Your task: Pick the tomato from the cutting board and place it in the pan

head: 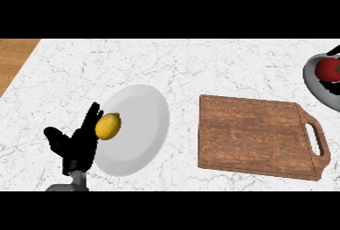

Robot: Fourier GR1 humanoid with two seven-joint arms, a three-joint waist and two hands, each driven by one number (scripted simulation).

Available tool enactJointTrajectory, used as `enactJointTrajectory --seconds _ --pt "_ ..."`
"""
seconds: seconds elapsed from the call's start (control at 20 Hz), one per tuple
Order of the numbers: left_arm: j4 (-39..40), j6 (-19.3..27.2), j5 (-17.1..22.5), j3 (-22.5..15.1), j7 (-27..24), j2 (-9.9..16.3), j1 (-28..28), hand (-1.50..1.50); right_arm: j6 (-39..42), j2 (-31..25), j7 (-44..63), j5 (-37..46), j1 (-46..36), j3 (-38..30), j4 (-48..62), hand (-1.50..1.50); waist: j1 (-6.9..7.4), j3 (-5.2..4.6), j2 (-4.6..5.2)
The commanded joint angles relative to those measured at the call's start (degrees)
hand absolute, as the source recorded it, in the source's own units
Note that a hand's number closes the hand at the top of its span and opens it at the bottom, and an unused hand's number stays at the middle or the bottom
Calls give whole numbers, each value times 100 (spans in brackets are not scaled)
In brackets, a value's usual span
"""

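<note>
Sitting inside the pan [312, 78] at the far right edge, the tomato [327, 68] shows red with a touch of green at its stem side; part of it runs out of the view. The pan is grey with a dark inside and is cut off by the right edge, so only its left part can be seen. Something black rises just above the tomato at the view's edge; what it is cannot be told.

Near and to the left of the pan lies the board [256, 137], brown wood, flat on the counter [172, 63], its handle slot at the right end. Its top is bare. The board and the pan are apart, with white marbled counter between them.

Left of the board, just beside it, rests a white plate [136, 134]. A lemon [108, 126] lies on the plate's left rim.

The left hand [76, 146] shows at the near left, its fingers straight and pointing up, open, holding nothing. Its fingertips are right beside the lemon, and it overlaps the plate's left rim. A grey forearm comes in below it.

A strip of brown wood shows at the far left corner.
</note>
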Motion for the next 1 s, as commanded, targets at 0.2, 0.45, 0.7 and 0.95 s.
enactJointTrajectory --seconds 0.2,0.45,0.7,0.95 --pt "165 -10 -54 -159 31 -130 79 0 -184 122 -207 187 -252 35 813 -150 116 7 86" --pt "186 38 -26 -116 -19 -196 0 0 583 188 -822 -619 -607 -654 986 -150 83 25 96" --pt "205 56 -82 -92 -91 -154 93 0 1867 36 -972 -1399 -846 -1357 1379 -150 0 18 76" --pt "206 38 -58 -21 -56 -85 115 0 3135 -446 -821 -1785 -932 -1723 1721 -150 -65 7 63"
